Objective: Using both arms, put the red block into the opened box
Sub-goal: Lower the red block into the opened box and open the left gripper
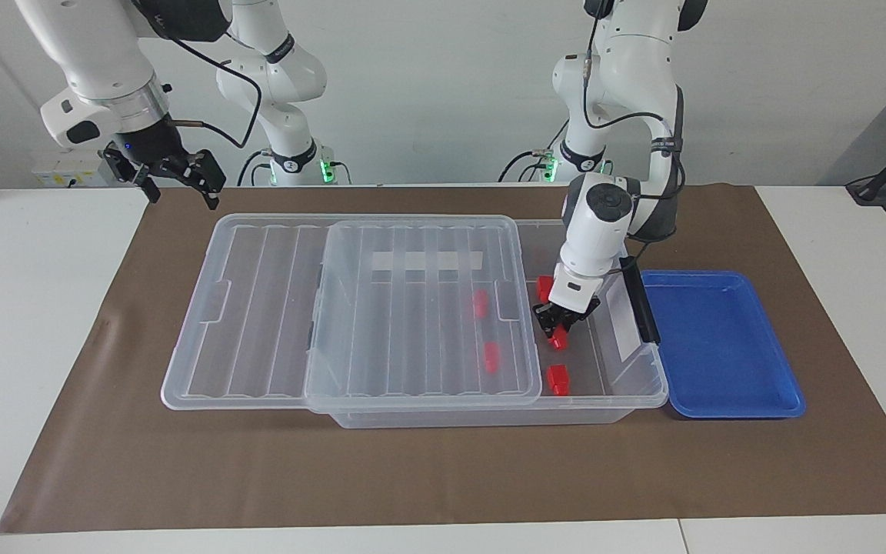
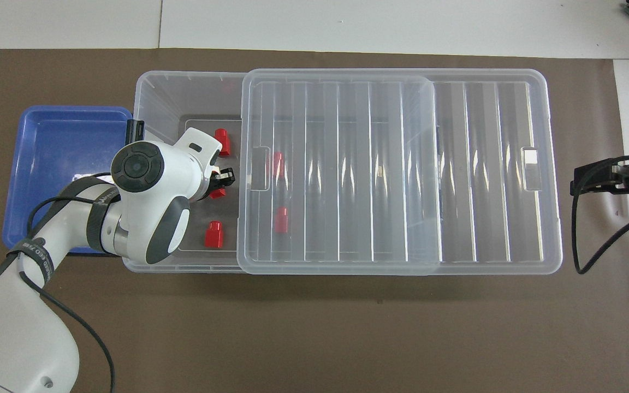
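Red block (image 1: 560,336): small, bright, smooth plastic, squarish with a narrower end; held inside the open part of the box, tilted, its long axis slanting down toward the box floor. Whether it touches the floor cannot be told.
Left end effector (image 1: 557,327): black two-finger tool on a glossy white arm, lowered into the box at the left arm's end, clamped on the red block.
Right end effector (image 1: 175,175): black, fingers spread, empty, waiting above the brown mat's edge at the right arm's end of the tabletop.
Box (image 1: 647,388): large rectangular bin of clear, thin-walled plastic with rounded corners, a black end handle and a white strip label.
Lid (image 1: 274,308): clear, ribbed in long parallel ridges, slid toward the right arm's end so that one end of the box stands uncovered.
Other red blocks: two (image 1: 556,378) (image 1: 542,286) lie on the floor in the open part; two more (image 1: 480,303) (image 1: 492,357) show blurred through the lid.
Blue tray (image 1: 727,400): shallow, smooth, rounded rim, just beside the box at the left arm's end.
Mat (image 1: 412,469): matte brown sheet over the white tabletop (image 1: 20,323).
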{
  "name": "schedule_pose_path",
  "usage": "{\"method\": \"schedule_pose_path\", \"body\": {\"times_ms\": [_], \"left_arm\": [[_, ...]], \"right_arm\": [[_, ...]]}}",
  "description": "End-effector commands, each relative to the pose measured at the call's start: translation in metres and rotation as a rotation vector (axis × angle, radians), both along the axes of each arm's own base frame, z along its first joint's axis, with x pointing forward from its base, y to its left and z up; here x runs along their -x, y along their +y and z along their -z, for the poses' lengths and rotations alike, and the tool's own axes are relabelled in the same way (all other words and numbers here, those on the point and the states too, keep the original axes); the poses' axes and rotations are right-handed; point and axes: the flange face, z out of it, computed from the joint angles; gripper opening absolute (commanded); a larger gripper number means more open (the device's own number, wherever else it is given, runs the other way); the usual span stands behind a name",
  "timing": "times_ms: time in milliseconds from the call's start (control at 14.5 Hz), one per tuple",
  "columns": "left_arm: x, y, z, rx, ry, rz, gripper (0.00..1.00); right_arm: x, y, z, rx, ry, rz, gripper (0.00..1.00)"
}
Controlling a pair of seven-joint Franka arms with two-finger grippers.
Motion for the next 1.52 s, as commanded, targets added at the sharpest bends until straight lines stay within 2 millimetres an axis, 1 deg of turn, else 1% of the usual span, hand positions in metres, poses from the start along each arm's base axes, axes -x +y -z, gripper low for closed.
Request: {"method": "schedule_pose_path", "body": {"times_ms": [0, 69, 138, 276, 345, 414, 622, 829, 1036, 1105, 1243, 1381, 1450], "left_arm": [[0.003, 0.001, 0.013, -0.01, -0.004, 0.015, 0.66], [0.002, 0.0, 0.012, -0.007, -0.009, 0.015, 0.88], [0.002, 0.0, 0.012, -0.004, -0.014, 0.007, 0.9], [0.0, -0.001, 0.009, -0.005, -0.007, 0.001, 1.0], [-0.001, 0.0, 0.006, -0.011, 0.006, -0.001, 1.0], [-0.003, -0.001, -0.001, -0.02, 0.029, -0.002, 1.0], [-0.007, -0.003, -0.033, -0.042, 0.086, -0.019, 1.0], [-0.001, 0.0, -0.066, -0.051, 0.106, -0.023, 1.0], [0.006, 0.002, -0.108, -0.054, 0.122, -0.089, 1.0], [0.007, 0.002, -0.125, -0.051, 0.121, -0.113, 1.0], [0.008, 0.001, -0.16, -0.051, 0.131, -0.151, 1.0], [0.007, 0.002, -0.203, -0.057, 0.148, -0.164, 1.0], [0.007, 0.01, -0.221, -0.06, 0.151, -0.169, 1.0]], "right_arm": [[0.0, 0.0, -0.002, -0.035, 0.002, -0.019, 1.0], [0.0, 0.001, -0.002, -0.039, 0.003, -0.018, 1.0], [0.0, 0.001, -0.002, -0.041, 0.003, -0.018, 1.0], [0.0, 0.0, -0.001, -0.042, 0.003, -0.015, 1.0], [0.0, -0.001, -0.001, -0.041, 0.003, -0.015, 1.0], [0.0, -0.001, -0.001, -0.043, 0.0, -0.013, 1.0], [0.0, -0.001, -0.001, -0.043, 0.0, -0.013, 1.0], [0.0, -0.001, -0.001, -0.043, -0.002, -0.013, 1.0], [0.0, -0.002, 0.0, -0.043, 0.0, -0.012, 1.0], [0.001, -0.003, -0.001, -0.043, -0.002, -0.01, 1.0], [0.001, -0.005, 0.0, -0.043, 0.001, 0.007, 1.0], [0.006, -0.006, 0.005, -0.043, 0.012, -0.008, 1.0], [0.006, -0.007, 0.006, -0.044, 0.015, -0.014, 1.0]]}}
